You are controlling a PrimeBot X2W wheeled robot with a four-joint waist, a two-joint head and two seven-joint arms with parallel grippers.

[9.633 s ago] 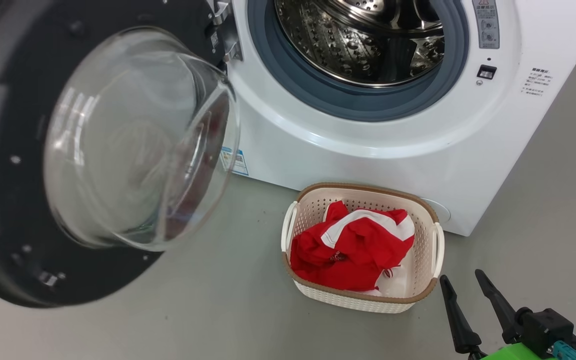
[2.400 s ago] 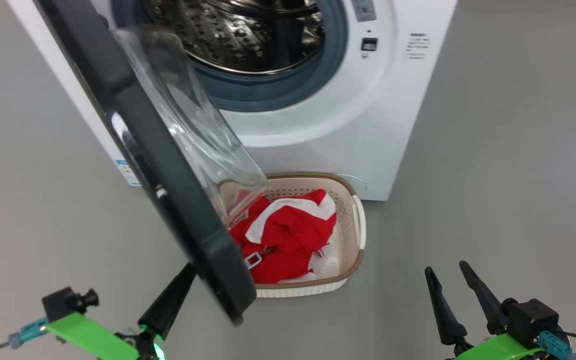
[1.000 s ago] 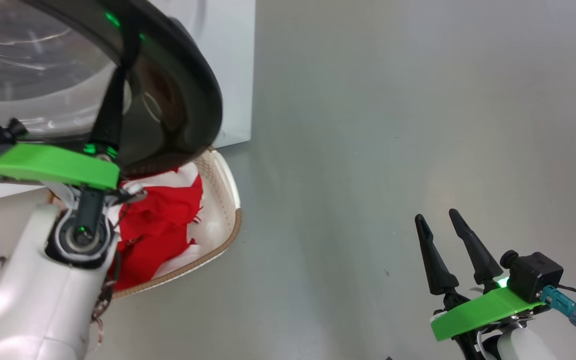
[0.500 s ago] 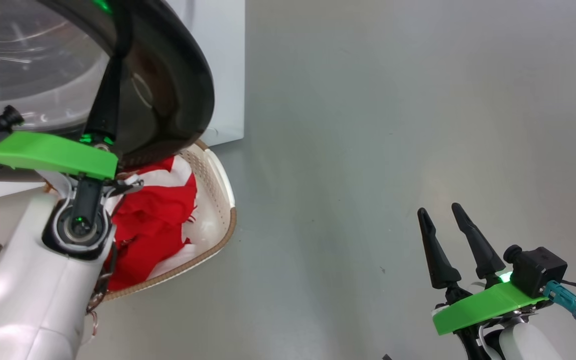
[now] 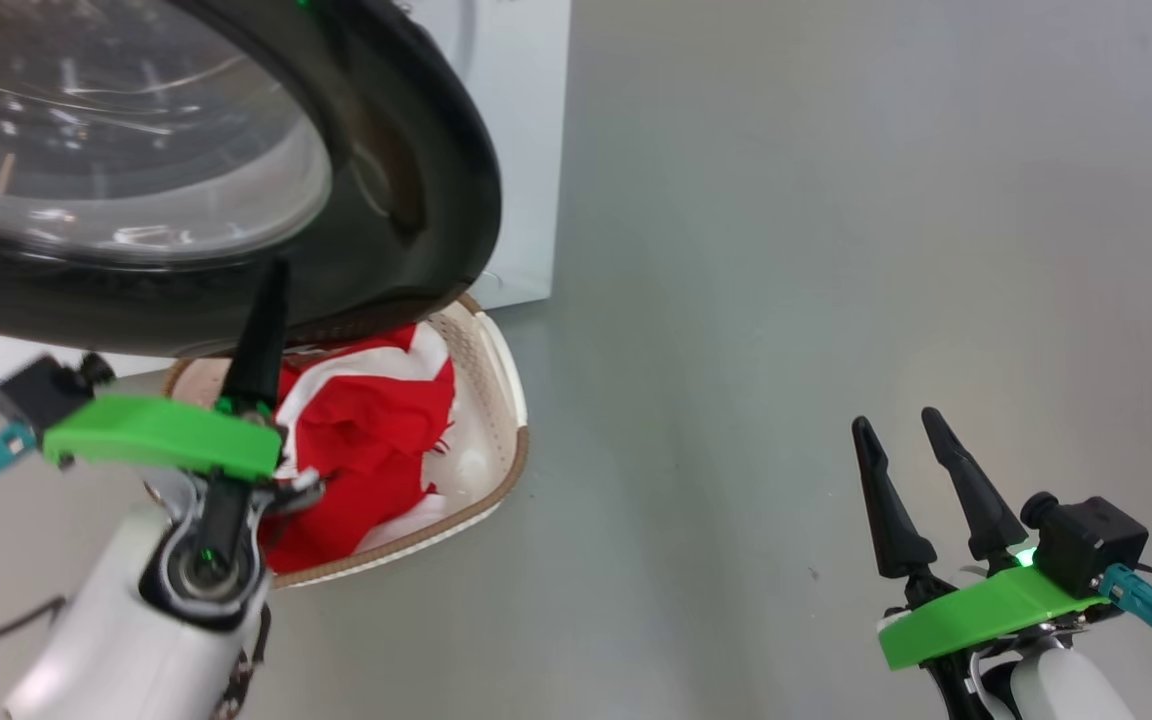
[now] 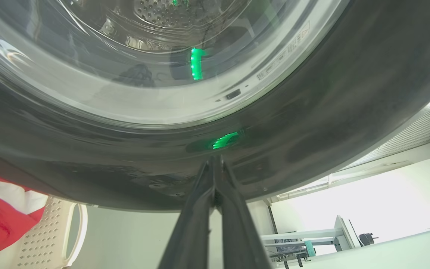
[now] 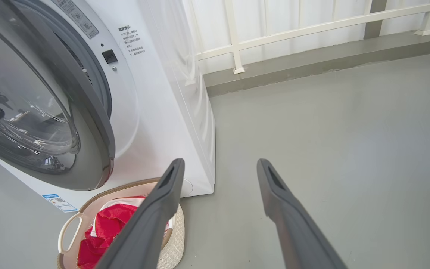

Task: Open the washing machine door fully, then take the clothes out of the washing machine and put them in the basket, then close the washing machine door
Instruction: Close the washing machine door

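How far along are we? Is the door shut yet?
Done: the clothes lie in the basket. In hand: the left tool, shut, has its tips against the black rim of the washing machine door, which stands open on the washing machine in the right wrist view. Left: push the door home. The right tool hangs open over the floor.

No readable text; tiny blurred print (image 7: 131, 41) on washing machine (image 7: 151, 123)
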